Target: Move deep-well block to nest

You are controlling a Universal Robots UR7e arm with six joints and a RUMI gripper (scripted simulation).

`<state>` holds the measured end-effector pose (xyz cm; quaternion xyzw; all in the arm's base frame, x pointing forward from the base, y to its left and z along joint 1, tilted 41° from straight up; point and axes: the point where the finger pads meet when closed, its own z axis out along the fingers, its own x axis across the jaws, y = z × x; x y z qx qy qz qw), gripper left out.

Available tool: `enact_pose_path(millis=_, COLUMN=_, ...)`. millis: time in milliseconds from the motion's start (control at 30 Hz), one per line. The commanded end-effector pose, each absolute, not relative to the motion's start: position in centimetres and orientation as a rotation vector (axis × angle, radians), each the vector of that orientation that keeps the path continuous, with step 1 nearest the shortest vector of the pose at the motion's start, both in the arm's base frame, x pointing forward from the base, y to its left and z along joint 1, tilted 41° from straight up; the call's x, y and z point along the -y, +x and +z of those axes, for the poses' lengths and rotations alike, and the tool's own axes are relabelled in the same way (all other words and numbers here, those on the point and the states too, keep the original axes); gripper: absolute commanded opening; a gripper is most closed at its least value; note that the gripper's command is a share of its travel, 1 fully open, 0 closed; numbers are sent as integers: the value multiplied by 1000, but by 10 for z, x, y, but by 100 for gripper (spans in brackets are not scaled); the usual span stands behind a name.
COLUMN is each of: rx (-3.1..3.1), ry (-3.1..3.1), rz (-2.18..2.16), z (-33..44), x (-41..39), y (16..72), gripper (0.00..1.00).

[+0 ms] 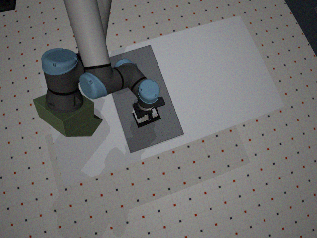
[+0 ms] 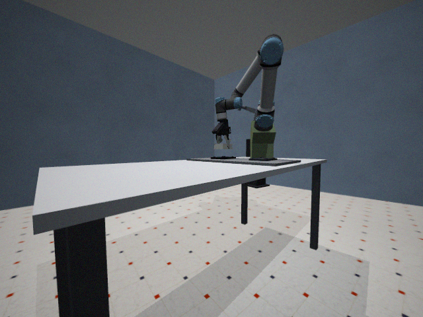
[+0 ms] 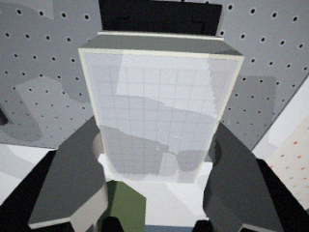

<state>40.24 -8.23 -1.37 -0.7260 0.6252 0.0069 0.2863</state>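
Block (image 1: 140,118) (image 2: 223,146) (image 3: 156,113): pale, smooth, plastic-looking | nest, frame top in wrist view (image 3: 159,18): black, matt | surface (image 1: 220,69) (image 2: 136,180): smooth, matt white | pedestal, left in top view (image 1: 78,123) (image 2: 263,143): matt green

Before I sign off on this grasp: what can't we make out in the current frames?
- Cut corner (A1) of the block: not identifiable in wrist; too small in exterior.
- Nest's corner mark: top view, too small, partly covered by tool and block.
- Near end of the black nest: wrist, behind block.
- Second nest: top, none distinguishable; arm covers part of the board.
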Motion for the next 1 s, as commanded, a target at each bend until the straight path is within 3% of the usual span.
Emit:
enact_pose_path(millis=0, rx=-1671, ry=-1941, rz=18, z=-8, x=85, y=399, gripper=0)
enact_pose_path(millis=967, rx=-1694, ry=-1916, rz=33, z=2, x=88, y=392, gripper=0)
